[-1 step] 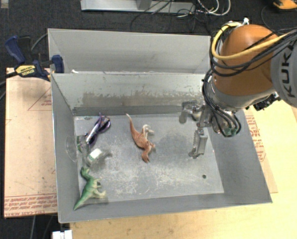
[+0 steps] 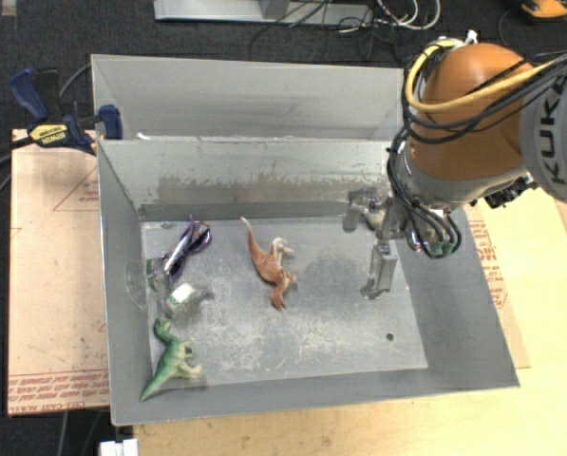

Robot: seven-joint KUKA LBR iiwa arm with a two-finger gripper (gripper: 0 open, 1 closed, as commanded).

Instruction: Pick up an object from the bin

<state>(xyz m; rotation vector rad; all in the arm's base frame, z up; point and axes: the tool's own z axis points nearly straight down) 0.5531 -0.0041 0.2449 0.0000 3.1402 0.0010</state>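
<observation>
grey sheet-metal bin with sloped walls and a scuffed, dull floor. the tool hangs low over bare floor in the right half of the bin, a thin metal blade pointing down. i cannot tell how far it is open, since the wrist hardware above hides the rest, and no thing is seen in its grip. above it sit a rounded glossy orange cover and looped cables. the nearest thing is an orange-brown dinosaur, smooth plastic with a long tail, lying near the floor's middle, well apart from the tool. a green dinosaur lies in the near left corner. a purple and black piece, a clear plastic piece and a small white bit are bunched at the left wall, their shapes hard to make out. a tiny dark speck sits on the floor near the tool.
</observation>
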